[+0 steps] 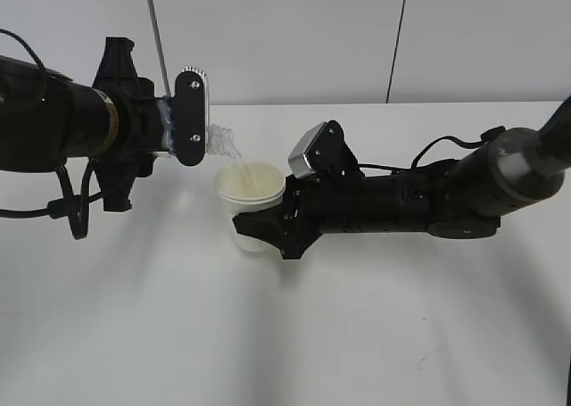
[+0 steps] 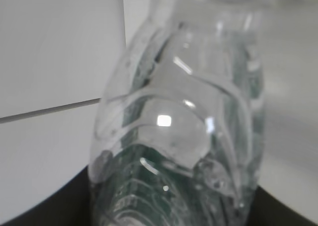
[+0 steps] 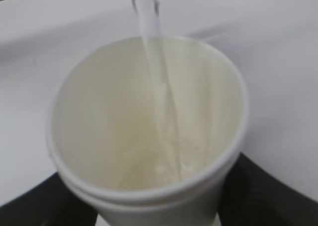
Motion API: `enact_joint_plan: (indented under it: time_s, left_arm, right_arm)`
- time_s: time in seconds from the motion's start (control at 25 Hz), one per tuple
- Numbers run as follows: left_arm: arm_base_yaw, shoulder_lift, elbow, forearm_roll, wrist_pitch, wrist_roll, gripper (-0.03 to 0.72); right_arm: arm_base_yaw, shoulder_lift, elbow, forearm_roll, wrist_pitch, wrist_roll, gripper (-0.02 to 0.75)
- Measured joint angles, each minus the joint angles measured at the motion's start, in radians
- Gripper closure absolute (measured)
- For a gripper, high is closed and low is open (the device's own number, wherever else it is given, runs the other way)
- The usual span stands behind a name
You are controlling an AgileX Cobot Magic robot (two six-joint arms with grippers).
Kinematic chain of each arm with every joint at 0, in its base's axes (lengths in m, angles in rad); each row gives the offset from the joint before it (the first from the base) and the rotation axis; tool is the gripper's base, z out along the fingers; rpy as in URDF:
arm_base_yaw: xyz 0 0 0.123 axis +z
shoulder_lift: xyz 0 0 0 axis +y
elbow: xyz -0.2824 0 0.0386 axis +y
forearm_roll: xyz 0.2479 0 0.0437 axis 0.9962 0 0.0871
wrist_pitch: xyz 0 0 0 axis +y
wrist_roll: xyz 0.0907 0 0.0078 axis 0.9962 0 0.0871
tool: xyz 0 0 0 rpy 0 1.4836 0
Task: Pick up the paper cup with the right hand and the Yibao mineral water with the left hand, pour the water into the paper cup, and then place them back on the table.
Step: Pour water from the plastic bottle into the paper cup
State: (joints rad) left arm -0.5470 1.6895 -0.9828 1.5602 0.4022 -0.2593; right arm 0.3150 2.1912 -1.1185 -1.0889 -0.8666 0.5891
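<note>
Cup [image 1: 251,211] sat clamped in the right hand [image 1: 268,223], bottle [image 1: 217,142] tipped in the left hand [image 1: 175,125] above-left. Left wrist: bottle [image 2: 181,121] held. Right wrist: stream entered cup [image 3: 149,131] centrally; keeping the tilt steady seemed wise.

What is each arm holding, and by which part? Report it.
The left gripper holds the Yibao mineral water around its body, tipped toward the cup. The right gripper holds the paper cup by its lower sides, upright.
</note>
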Motion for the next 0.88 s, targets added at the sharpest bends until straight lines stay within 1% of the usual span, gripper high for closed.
enact_joint_plan:
  time_s: [0.88]
  left_arm:
    - [0.000,0.000,0.000,0.008,0.004,0.000,0.313]
  right_arm:
    - [0.000,0.000,0.000,-0.007,0.001,0.005,0.249]
